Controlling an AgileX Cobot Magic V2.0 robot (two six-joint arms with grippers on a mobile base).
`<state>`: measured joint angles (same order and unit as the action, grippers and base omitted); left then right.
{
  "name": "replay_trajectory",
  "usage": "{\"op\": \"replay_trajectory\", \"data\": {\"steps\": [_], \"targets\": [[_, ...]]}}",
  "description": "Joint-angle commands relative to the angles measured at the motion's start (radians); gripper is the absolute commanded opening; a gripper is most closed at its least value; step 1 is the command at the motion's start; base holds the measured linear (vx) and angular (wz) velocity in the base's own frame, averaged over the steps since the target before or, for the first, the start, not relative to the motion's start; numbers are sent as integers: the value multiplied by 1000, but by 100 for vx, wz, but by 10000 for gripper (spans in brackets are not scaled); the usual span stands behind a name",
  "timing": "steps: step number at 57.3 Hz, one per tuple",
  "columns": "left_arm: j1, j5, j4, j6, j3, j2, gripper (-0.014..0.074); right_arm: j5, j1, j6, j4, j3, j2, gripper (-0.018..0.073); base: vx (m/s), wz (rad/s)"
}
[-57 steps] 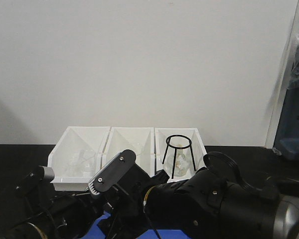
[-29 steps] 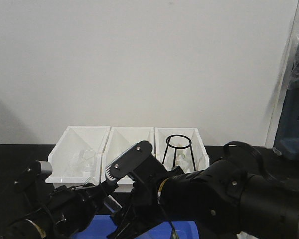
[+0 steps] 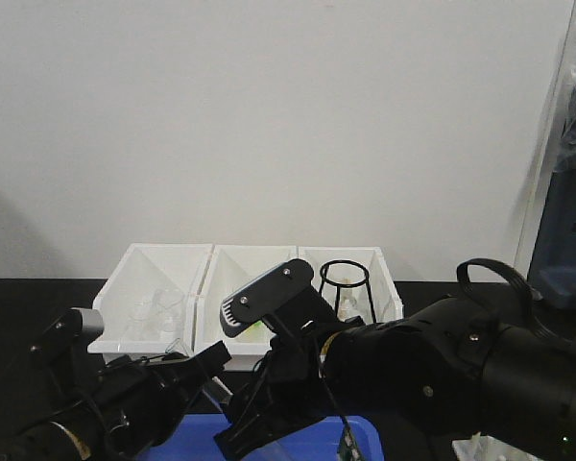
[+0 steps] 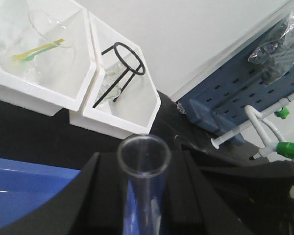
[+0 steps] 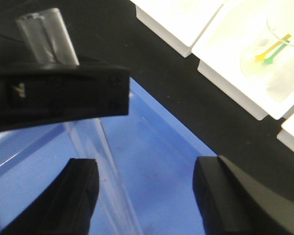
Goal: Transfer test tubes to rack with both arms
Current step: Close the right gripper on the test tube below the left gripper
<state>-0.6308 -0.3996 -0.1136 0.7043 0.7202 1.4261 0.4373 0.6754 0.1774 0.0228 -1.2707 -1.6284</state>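
Note:
In the left wrist view a clear test tube point(image 4: 143, 161) stands with its open mouth toward the camera. My left gripper point(image 4: 143, 169) is shut on it, a black finger point(image 4: 100, 196) on each side. The right wrist view shows the same test tube point(image 5: 45, 36) sticking up above the left gripper's black body point(image 5: 59, 95) and slanting down over the blue tray point(image 5: 166, 161). Its lower part runs between the fingers of my right gripper point(image 5: 144, 191), close to the left finger point(image 5: 81, 196). That gripper is open and touches nothing. Both arms crowd the bottom of the front view, left arm point(image 3: 106, 408) and right arm point(image 3: 432, 375). The rack is out of view.
Three white bins point(image 3: 154, 257) stand in a row at the back against the wall. The right one holds a black wire tripod point(image 3: 346, 288); another holds a glass beaker point(image 4: 44, 27) with a yellow-green stick. A blue pegboard unit point(image 4: 235, 93) with white tubing is at the far right.
The right arm has risen and moved to the right, showing more of the blue tray. The left arm has hardly moved.

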Motion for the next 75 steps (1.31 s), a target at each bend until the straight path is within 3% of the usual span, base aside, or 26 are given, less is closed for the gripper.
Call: {"op": "replay_trajectory", "data": {"steps": [1,10,16,51,59,68,75], "targets": [[-5,-88,18,9,33,-37,-4,-54,0,52,50,-29,45,483,0,0],[-5,-97,20,9,33,-37,-4,-38,0,127,147,-29,45,483,0,0],[-5,-121,68,9,33,-37,-4,-57,0,146,165,-29,45,483,0,0],[-5,-142,95,12,33,-37,-4,-81,0,151,164,-29,3,483,0,0],[-6,-166,152,15,33,-37,-4,-83,0,136,167,-29,3,483,0,0],[-6,-198,204,118,33,-37,-4,-82,0,126,167,-29,3,483,0,0],[-6,-208,259,141,33,-37,-4,-82,0,126,167,-29,3,483,0,0]]}}
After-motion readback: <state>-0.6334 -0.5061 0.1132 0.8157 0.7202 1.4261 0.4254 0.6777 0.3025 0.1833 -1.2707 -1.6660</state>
